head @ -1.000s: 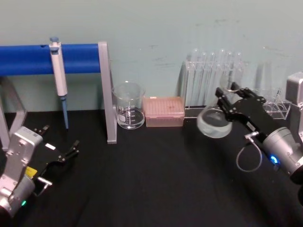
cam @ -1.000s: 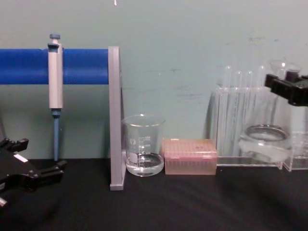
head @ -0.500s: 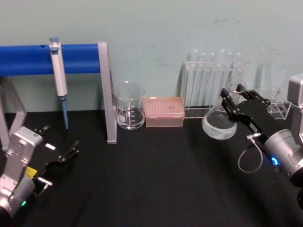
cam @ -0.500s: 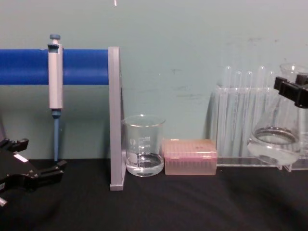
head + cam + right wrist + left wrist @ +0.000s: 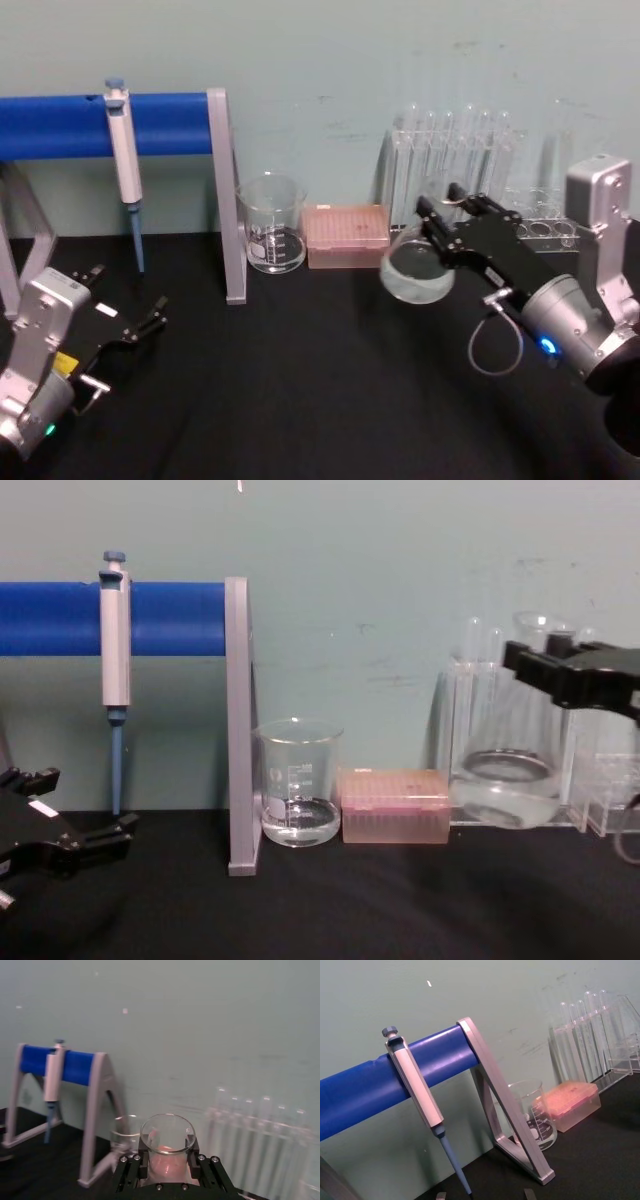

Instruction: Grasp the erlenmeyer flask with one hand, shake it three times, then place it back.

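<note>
Currently mid-shake, by judgement; shake count unknown, put-back pending.
Head view: clear glass conical erlenmeyer flask (image 5: 418, 268) tilted, lifted, just right of pink plastic tip box (image 5: 346, 235); neck clamped in black right gripper (image 5: 441, 224).
Right wrist view: rim between fingers (image 5: 129, 1174).
Chest view: black left gripper (image 5: 70, 815) parked well left of box, jaws apart.

Bare black tabletop (image 5: 320, 400) up front — beaker (image 5: 272, 238), pink tip box (image 5: 345, 238), test-tube rack (image 5: 445, 160) along the back wall.
</note>
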`<state>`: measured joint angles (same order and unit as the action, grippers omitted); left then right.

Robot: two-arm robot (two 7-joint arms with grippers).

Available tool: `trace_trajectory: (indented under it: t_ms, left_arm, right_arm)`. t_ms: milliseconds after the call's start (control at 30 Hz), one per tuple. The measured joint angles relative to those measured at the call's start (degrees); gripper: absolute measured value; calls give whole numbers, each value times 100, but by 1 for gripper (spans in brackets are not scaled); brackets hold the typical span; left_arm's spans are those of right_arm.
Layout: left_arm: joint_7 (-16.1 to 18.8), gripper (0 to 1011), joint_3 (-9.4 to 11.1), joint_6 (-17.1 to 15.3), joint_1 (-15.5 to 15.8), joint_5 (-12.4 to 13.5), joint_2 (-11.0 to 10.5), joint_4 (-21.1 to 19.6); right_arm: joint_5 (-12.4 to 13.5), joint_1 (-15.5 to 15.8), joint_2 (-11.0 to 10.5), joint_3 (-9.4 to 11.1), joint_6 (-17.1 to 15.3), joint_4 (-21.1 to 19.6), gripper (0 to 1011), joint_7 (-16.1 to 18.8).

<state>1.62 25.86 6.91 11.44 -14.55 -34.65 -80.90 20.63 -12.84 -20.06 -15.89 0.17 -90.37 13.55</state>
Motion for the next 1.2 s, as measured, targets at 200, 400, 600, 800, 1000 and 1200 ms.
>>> trace_trajectory:
  t_ms: [200,400,600,800,1000,1200]
  left_arm:
    - [0,1001,0,0,0,0,0,0]
    - [0,1001,0,0,0,0,0,0]
    - [0,1001,0,0,0,0,0,0]
    - [0,1001,0,0,0,0,0,0]
    - [0,1001,0,0,0,0,0,0]
    - [0,1001,0,0,0,0,0,0]
  right_arm:
    - [-6,-66,45,-111,1,26,453,383]
    - [-7,-135,55,-257,11,55,453,727]
    - [8,-180,48,-370,17,63,453,880]
    - [0,-187,65,-401,0,63,453,839]
    - [-61,-153,109,-379,-38,32,453,667]
    - [-185,-94,180,-272,-86,13,453,411]
